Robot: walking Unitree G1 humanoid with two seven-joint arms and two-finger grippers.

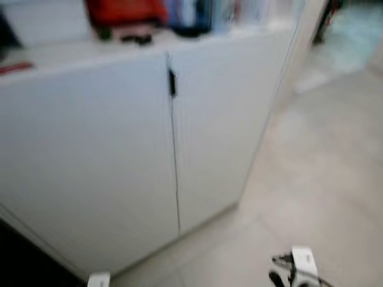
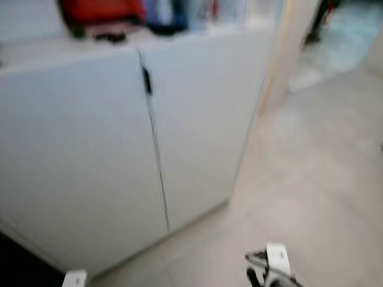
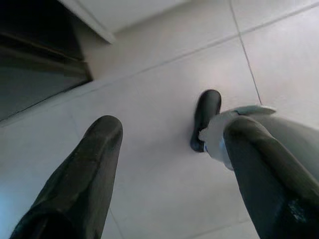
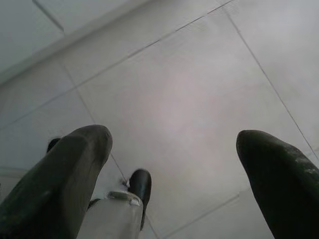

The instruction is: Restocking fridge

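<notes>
A white unit with two shut doors (image 1: 108, 155) stands right before me, blurred, with a small black handle (image 1: 172, 82) at the top of the seam between the doors. Both arms hang low at my sides, and only their white wrist parts (image 1: 302, 263) show at the bottom edge of the eye views. My left gripper (image 3: 169, 164) points down at the tiled floor, open, with nothing between its fingers. My right gripper (image 4: 174, 164) also points at the floor, open and empty.
On top of the unit lie a red thing (image 1: 125, 12) and some blue things (image 1: 188, 15), too blurred to name. Pale floor tiles (image 1: 323, 179) stretch to the right towards a doorway (image 1: 347, 30). A black thing stands left of the unit. My own black gripper fingers show above the tiles.
</notes>
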